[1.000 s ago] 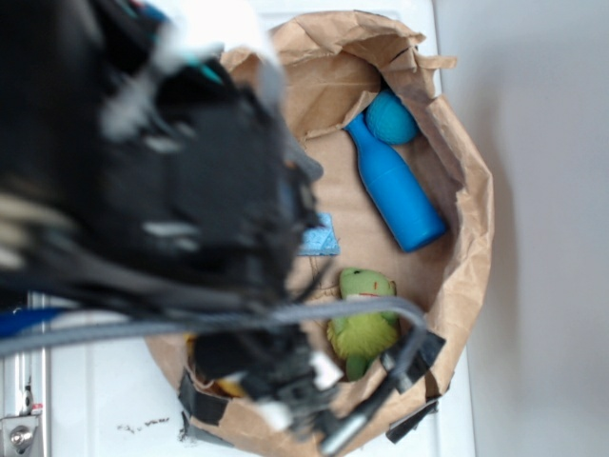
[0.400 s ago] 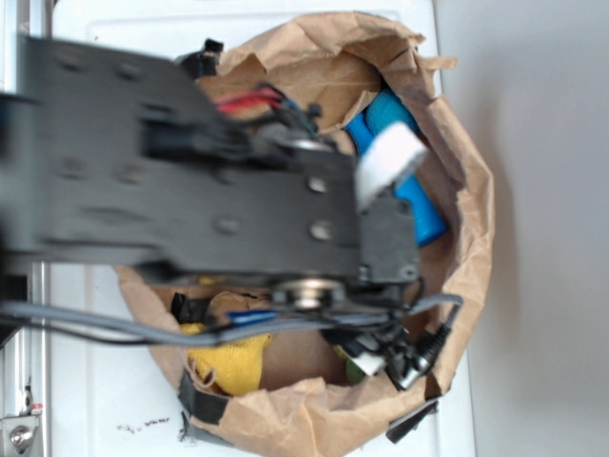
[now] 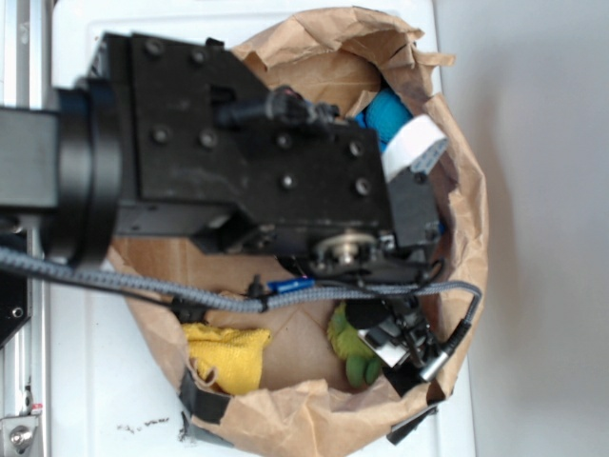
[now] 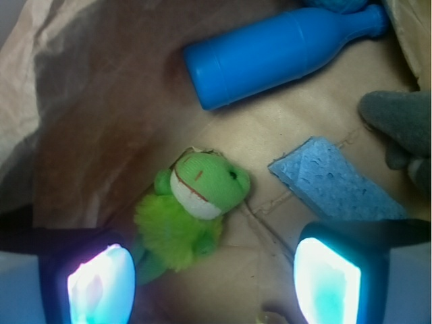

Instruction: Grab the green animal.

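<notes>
Plainly, the gripper [image 4: 212, 273] is spread wide in the wrist view, its two glowing pads [image 4: 101, 283] far apart at the bottom edge and holding nothing. The frog [image 4: 192, 206] lies on the bag floor [image 4: 283, 128] between and just ahead of the pads, nearer the left one, its fuzzy body close beside that pad though contact cannot be told. Its white face patch and red mouth line are on the side of its head away from the blue bottle [image 4: 277, 50], which lies on its side well apart from it. A blue sponge [image 4: 334, 182] lies flat to the right of the frog, just ahead of the other pad, and a grey plush [image 4: 401, 128] pokes in at the right edge. From outside, the arm [image 3: 247, 167] covers most of the bag [image 3: 466, 219]; the frog [image 3: 350, 345] peeks out under it, with a yellow cloth [image 3: 226, 354] near it. No readable writing shows anywhere.
</notes>
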Robot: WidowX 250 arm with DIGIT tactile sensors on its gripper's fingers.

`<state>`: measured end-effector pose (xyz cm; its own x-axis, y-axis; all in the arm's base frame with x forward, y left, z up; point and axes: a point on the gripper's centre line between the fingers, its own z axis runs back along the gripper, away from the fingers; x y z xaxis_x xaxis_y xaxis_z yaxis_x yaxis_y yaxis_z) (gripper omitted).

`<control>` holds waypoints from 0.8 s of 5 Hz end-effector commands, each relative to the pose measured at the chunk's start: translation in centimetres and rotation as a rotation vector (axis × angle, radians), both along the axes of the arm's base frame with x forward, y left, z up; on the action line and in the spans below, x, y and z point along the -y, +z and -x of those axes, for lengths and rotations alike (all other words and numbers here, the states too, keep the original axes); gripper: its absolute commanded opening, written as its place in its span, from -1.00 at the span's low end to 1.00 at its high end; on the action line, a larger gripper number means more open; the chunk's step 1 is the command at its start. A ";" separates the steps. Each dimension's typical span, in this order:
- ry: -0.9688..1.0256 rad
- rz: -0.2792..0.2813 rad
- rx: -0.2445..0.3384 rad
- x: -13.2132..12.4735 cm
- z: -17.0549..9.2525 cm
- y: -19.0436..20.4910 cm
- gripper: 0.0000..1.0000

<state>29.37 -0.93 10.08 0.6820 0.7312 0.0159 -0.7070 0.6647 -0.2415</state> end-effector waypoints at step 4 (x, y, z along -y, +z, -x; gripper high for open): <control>0.017 -0.110 0.073 -2.1 -0.2 -1.1 1.00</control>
<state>28.67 0.73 7.36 0.6742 0.7316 0.1012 -0.7106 0.6799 -0.1812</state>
